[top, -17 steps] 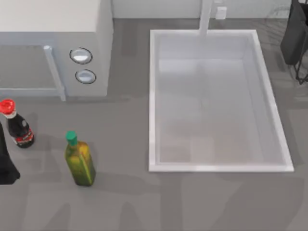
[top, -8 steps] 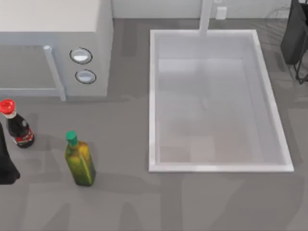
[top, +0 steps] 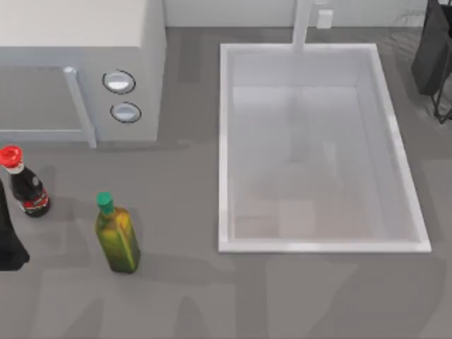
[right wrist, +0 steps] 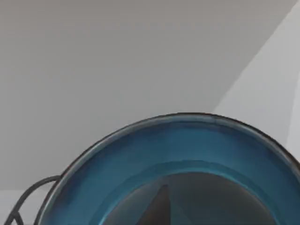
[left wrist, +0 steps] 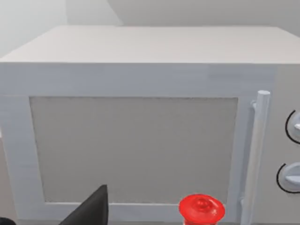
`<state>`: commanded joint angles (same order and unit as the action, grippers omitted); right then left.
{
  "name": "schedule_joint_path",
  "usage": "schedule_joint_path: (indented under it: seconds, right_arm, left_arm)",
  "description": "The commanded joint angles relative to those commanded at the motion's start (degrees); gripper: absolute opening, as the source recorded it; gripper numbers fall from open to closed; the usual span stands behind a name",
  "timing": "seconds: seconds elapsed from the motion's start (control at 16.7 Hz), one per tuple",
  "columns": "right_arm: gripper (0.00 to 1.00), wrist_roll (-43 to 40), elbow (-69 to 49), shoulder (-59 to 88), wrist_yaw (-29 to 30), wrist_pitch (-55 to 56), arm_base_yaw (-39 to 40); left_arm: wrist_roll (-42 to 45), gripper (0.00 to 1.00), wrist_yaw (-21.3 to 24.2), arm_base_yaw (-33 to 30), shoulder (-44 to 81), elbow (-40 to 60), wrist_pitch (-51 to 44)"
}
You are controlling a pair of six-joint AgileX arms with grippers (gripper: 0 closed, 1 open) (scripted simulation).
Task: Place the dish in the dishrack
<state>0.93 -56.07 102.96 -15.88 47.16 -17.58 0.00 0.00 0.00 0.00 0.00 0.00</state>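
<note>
The dish (right wrist: 178, 150), glossy teal-blue and round, sits very close in the right wrist view with its inside facing the camera. A dark part of my right gripper (right wrist: 161, 208) lies over the dish's grey centre. A thin dark wire loop of the dishrack (right wrist: 28, 197) curves beside the dish's edge. In the top view my right arm (top: 432, 49) hangs at the far right corner, above dishrack wires (top: 442, 107). My left gripper (left wrist: 91, 211) is parked at the table's left edge, facing the microwave.
A white sink basin (top: 224, 148) fills the middle right, with a faucet (top: 302, 25) behind it. The microwave (top: 78, 42) stands at the back left. A red-capped dark sauce bottle (top: 25, 185) and a green-capped oil bottle (top: 116, 236) stand at the front left.
A faint shadow inside the sink basin has grown and shifted. Both arms and the bottles look unmoved in the top view.
</note>
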Motion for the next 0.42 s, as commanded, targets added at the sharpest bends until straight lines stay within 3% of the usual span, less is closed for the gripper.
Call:
schedule_joint_path:
  seconds: [0.12,0.42]
  right_arm:
    - [1.00,0.0,0.0,0.0,0.0,0.0,0.0]
    - [1.00,0.0,0.0,0.0,0.0,0.0,0.0]
  left_arm:
    - [0.0,1.00,0.0,0.0,0.0,0.0,0.0]
    - [0.0,1.00,0.0,0.0,0.0,0.0,0.0]
